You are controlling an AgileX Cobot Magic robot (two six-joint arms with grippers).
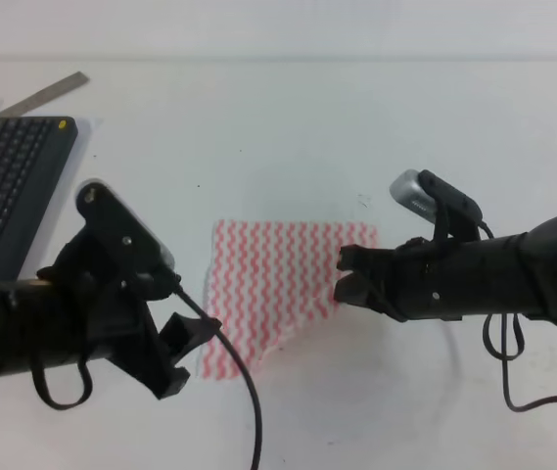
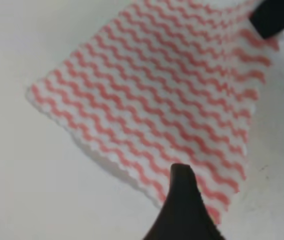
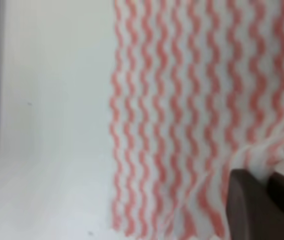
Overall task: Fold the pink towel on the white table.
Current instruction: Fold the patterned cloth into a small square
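The pink towel point(image 1: 273, 289), white with pink-red wavy stripes, lies on the white table point(image 1: 288, 137) in the middle. Its right edge is drawn up and bunched, and its lower right side runs diagonally. My right gripper point(image 1: 345, 275) is at that right edge. In the right wrist view the cloth point(image 3: 181, 100) puckers into the right gripper point(image 3: 269, 180), which is shut on it. My left gripper point(image 1: 188, 354) hangs open just off the towel's lower left corner, holding nothing. The left wrist view shows the towel point(image 2: 156, 90) spread out beyond one dark fingertip point(image 2: 181, 200).
A dark grey keyboard point(image 1: 4, 186) sits at the left edge of the table, with a metal ruler point(image 1: 53, 93) behind it. A black cable point(image 1: 239, 382) hangs from the left arm across the front of the table.
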